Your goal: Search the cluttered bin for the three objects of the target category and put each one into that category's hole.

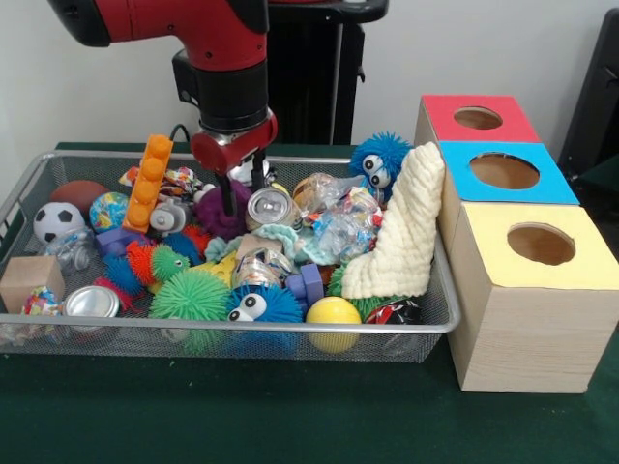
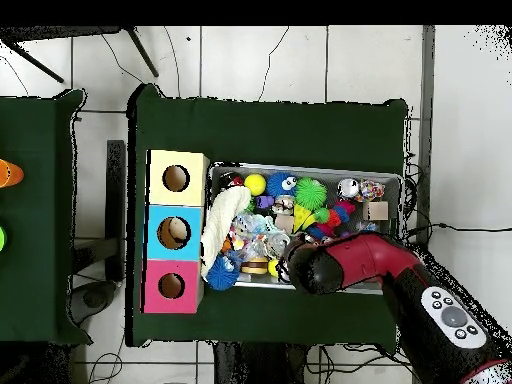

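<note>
The bin (image 1: 290, 327) is a shallow silver wire-mesh basket packed with toys; it also shows in the overhead view (image 2: 396, 182). My gripper (image 1: 232, 205) hangs from the red arm over the bin's back middle. Its tip reaches down among the clutter, onto a purple plush toy (image 1: 221, 220) and just left of a silver can (image 1: 271, 206). It is open and holds nothing. In the overhead view the red arm (image 2: 350, 262) covers the gripper. To the bin's right stand three wooden boxes with round holes: red top (image 1: 478, 118), blue top (image 1: 504, 170), yellow top (image 1: 541, 244).
The bin holds an orange toy brick (image 1: 150, 182), a soccer ball (image 1: 58, 220), a wooden cube (image 1: 29, 280), a green spiky ball (image 1: 189, 295), a yellow ball (image 1: 333, 311), a blue fuzzy ball with eyes (image 1: 379, 159) and crumpled plastic. A cream knitted cloth (image 1: 401, 232) leans at the bin's right end.
</note>
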Motion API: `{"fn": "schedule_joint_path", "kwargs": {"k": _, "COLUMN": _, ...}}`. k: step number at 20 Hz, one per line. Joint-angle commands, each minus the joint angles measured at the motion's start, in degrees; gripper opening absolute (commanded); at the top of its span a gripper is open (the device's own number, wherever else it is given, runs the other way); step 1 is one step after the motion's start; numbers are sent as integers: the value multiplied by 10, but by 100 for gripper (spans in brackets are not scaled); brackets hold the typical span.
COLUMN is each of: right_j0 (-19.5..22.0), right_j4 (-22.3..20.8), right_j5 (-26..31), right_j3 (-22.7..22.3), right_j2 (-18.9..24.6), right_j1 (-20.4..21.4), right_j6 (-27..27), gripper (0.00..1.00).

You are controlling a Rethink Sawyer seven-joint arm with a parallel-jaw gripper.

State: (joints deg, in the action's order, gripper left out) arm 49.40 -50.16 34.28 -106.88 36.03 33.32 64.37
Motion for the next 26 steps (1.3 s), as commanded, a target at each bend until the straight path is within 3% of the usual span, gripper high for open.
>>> {"fn": "schedule_joint_path", "kwargs": {"k": 1, "right_j0": -18, "right_j4": -57, "right_j5": 95, "right_j3": 58, "right_j2": -27, "right_j1": 5, "right_j6": -131, "gripper": 100}}
{"fn": "schedule_joint_path", "kwargs": {"k": 7, "right_j0": -37, "right_j4": -67, "right_j5": 111, "right_j3": 63, "right_j2": -38, "right_j1": 7, "right_j6": -123, "gripper": 100}}
{"fn": "schedule_joint_path", "kwargs": {"k": 8, "right_j0": -41, "right_j4": -70, "right_j5": 114, "right_j3": 64, "right_j2": -41, "right_j1": 8, "right_j6": -123, "gripper": 0}}
{"fn": "schedule_joint_path", "kwargs": {"k": 10, "right_j0": -36, "right_j4": -67, "right_j5": 113, "right_j3": 59, "right_j2": -30, "right_j1": 5, "right_j6": -146, "gripper": 0}}
{"fn": "schedule_joint_path", "kwargs": {"k": 18, "right_j0": -38, "right_j4": -53, "right_j5": 122, "right_j3": 53, "right_j2": -26, "right_j1": 19, "right_j6": -121, "gripper": 0}}
{"fn": "schedule_joint_path", "kwargs": {"k": 21, "right_j0": -36, "right_j4": -33, "right_j5": 138, "right_j3": 46, "right_j2": -19, "right_j1": 41, "right_j6": -121, "gripper": 0}}
{"fn": "schedule_joint_path", "kwargs": {"k": 26, "right_j0": -11, "right_j4": 30, "right_j5": 170, "right_j3": 29, "right_j2": 28, "right_j1": 98, "right_j6": -164, "gripper": 0}}
